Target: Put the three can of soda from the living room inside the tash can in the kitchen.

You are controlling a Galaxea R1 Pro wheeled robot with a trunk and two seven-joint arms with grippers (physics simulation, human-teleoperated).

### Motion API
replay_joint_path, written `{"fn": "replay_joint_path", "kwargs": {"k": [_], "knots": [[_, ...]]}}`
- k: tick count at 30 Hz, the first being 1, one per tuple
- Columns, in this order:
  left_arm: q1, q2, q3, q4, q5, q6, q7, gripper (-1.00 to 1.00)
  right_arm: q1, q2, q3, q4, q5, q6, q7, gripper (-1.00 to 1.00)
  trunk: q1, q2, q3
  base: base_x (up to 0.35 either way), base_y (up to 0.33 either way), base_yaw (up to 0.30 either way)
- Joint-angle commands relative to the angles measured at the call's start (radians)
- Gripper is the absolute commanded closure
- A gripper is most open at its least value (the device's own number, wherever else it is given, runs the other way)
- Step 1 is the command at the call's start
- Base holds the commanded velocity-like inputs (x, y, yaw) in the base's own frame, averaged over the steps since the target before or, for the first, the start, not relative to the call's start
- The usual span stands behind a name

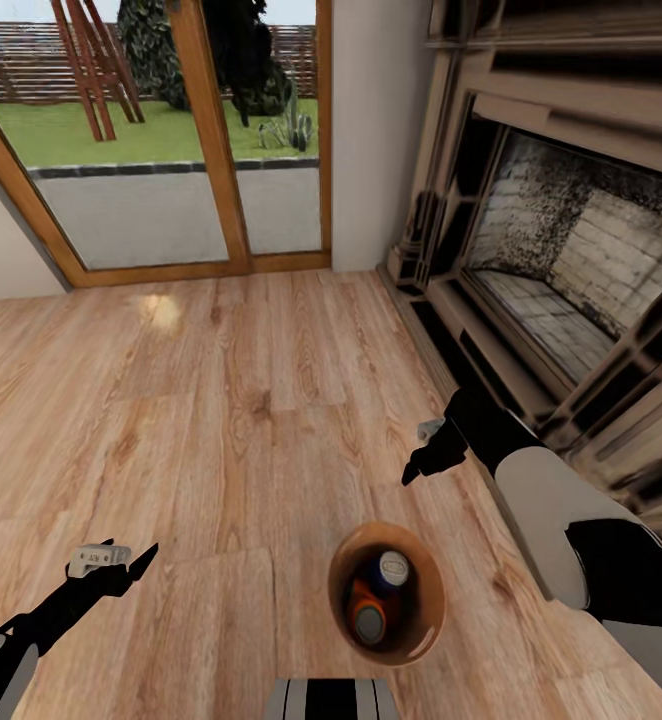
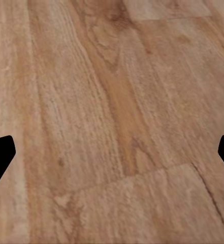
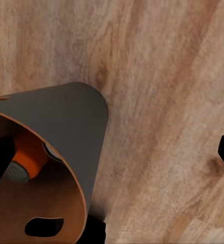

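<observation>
The tash can [image 1: 423,610], a small round bin with a grey outside and a glossy orange-brown inside, stands on the wood floor just in front of my base. Inside it lie a blue can of soda [image 1: 391,571] with a silver top and an orange can of soda [image 1: 367,617]. My right gripper [image 1: 419,456] hangs open and empty above the floor, just beyond the bin. In the right wrist view the bin's grey wall [image 3: 66,112] and an orange can [image 3: 31,158] show close by. My left gripper [image 1: 129,560] is open over bare floor, left of the bin.
A carved fireplace [image 1: 561,270] with a raised hearth runs along the right, close to my right arm. Wood-framed glass doors [image 1: 171,150] stand at the back. Open wood floor [image 1: 221,400] stretches ahead and to the left.
</observation>
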Motion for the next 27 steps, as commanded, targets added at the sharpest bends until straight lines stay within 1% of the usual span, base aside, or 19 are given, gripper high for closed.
{"fn": "replay_joint_path", "kwargs": {"k": [1,19,27], "knots": [[0.0,0.0,0.0,0.0,0.0,0.001,0.0,-1.0,0.0,0.0,0.0,0.0,0.0,0.0,0.0,-1.0,-0.004,0.007,0.003,0.0,0.0,0.0],[-0.001,0.0,0.0,0.041,0.0,0.005,0.002,-1.0,0.001,-0.005,0.0,0.0,0.0,0.0,0.0,-1.0,-0.073,0.133,0.06,0.0,0.0,0.0],[-0.001,0.0,0.002,0.042,0.005,-0.006,0.0,-1.0,0.002,-0.009,0.0,-0.001,0.0,0.0,-0.001,-1.0,-0.073,0.133,0.06,0.023,0.0,0.0]]}}
